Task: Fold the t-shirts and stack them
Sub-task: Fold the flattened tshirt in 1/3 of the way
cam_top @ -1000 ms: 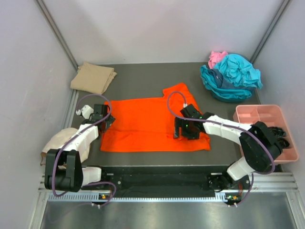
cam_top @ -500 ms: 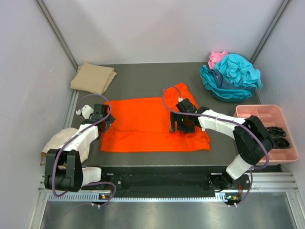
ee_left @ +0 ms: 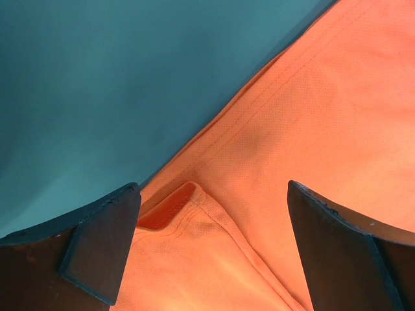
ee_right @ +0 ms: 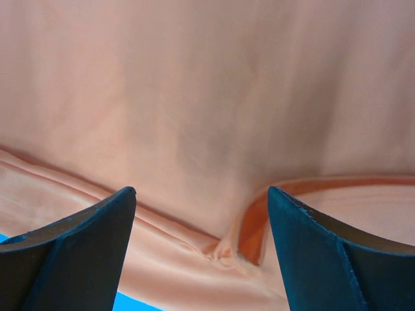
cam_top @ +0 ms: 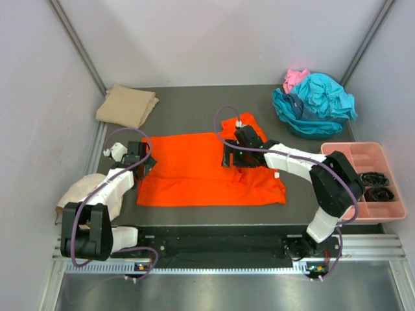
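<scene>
We have left gripper (ee_left: 214,249) open at orange shirt (cam_top: 191,175) edge, right gripper (ee_right: 201,256) open over its middle; both hold nothing.

The right tool (cam_top: 229,159) slid across the orange t-shirt (cam_top: 185,173), from its near-right part toward its far middle.

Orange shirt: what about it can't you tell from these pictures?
- Top view: the right arm covers part of the orange shirt, so the cloth beneath is hidden.
- Right wrist view: the right gripper is open over cloth. Whether its tips touch it is unclear, and the frame cuts off most of the shirt.
- Left wrist view: the left gripper is open around a folded corner, and the frame cuts off the rest.
</scene>
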